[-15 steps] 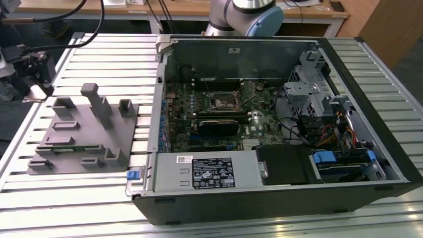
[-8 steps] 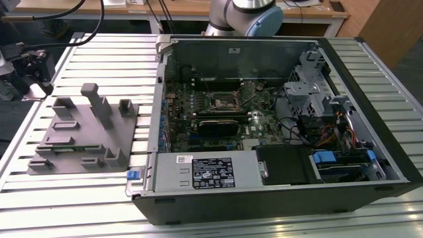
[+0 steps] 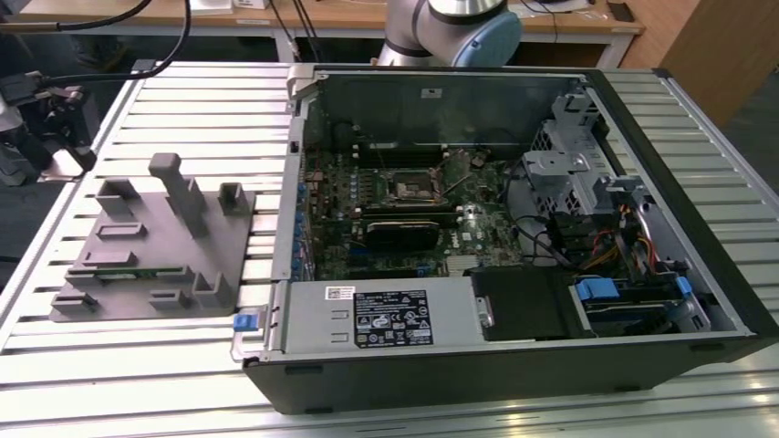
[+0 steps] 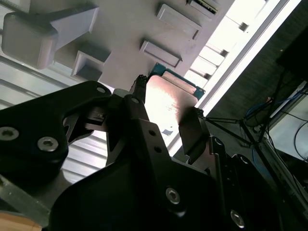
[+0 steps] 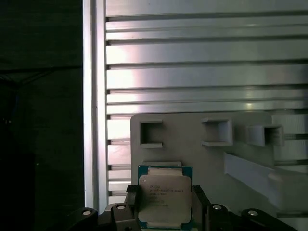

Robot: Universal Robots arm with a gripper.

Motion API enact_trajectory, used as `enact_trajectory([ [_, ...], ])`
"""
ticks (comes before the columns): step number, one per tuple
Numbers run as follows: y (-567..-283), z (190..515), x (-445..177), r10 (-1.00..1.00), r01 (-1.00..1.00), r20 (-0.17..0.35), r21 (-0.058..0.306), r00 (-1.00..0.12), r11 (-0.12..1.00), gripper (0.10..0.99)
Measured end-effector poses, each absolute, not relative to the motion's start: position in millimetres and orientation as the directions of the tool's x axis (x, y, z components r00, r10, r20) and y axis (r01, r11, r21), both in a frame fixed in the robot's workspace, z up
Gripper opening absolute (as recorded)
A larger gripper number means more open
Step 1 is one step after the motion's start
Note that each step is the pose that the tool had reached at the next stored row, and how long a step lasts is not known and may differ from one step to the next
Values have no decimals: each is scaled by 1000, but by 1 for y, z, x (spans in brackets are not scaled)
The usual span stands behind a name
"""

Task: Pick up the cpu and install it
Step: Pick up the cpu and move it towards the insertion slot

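Observation:
The cpu (image 5: 165, 198), a small square chip with a pale metal top and a green rim, sits between my gripper's (image 5: 165, 207) two dark fingers (image 5: 133, 201), which press on its opposite sides. In the second wrist view the cpu (image 4: 168, 98) shows from above in the same hold, with my gripper (image 4: 166, 115) shut on it. It hangs over the corner of the grey fixture (image 5: 192, 154), near the table's edge. The open computer case (image 3: 512, 365) lies on the exterior view's right. The motherboard's dark socket (image 3: 414, 189) sits in the case's middle.
The grey fixture (image 3: 159, 246) with raised posts and pockets lies on the slatted metal table (image 3: 134, 383), on the exterior view's left. A black block (image 3: 396, 233) sits just below the socket. Drive cages and cables fill the case's right side. Dark equipment (image 3: 31, 137) stands at the left edge.

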State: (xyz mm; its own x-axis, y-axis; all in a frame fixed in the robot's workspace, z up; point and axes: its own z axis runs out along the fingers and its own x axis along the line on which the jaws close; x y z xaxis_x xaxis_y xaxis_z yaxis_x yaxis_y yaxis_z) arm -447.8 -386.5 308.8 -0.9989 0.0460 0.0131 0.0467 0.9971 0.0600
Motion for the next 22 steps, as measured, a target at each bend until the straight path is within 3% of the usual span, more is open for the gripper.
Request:
enact_trajectory([
  [22, -384, 335, -448, 47, 47, 13, 60, -999, 997, 525],
])
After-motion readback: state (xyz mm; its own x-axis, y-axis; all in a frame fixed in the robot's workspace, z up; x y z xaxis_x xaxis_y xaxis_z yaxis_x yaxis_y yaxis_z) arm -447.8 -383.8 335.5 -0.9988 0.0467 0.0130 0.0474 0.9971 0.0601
